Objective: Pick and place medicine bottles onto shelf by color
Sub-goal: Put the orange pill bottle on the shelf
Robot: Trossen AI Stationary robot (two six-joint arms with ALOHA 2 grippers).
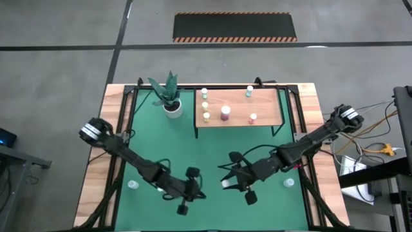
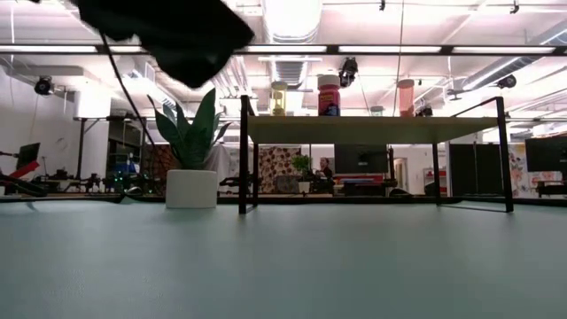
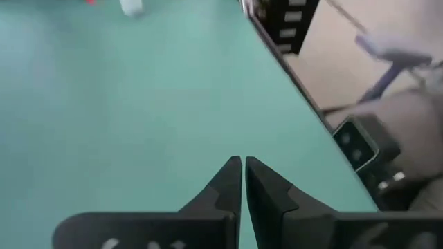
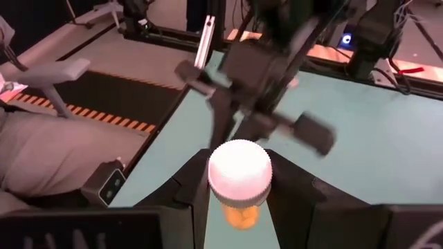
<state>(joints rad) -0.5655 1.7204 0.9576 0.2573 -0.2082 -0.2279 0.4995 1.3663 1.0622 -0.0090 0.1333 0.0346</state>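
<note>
Six bottles (image 1: 225,113) on shelf (image 1: 265,106)

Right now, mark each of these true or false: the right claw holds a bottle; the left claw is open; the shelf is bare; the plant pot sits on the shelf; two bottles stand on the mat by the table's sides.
1. The right claw holds a bottle. True: a white-capped bottle with a yellow-orange body sits between its fingers.
2. The left claw is open. False: its fingers are shut together, holding nothing.
3. The shelf is bare. False: several bottles stand on it, including a magenta bottle.
4. The white plant pot sits on the shelf. False: it stands on the green mat beside the shelf.
5. Two bottles stand on the mat near the table's sides. True: one on the left, one on the right.
</note>
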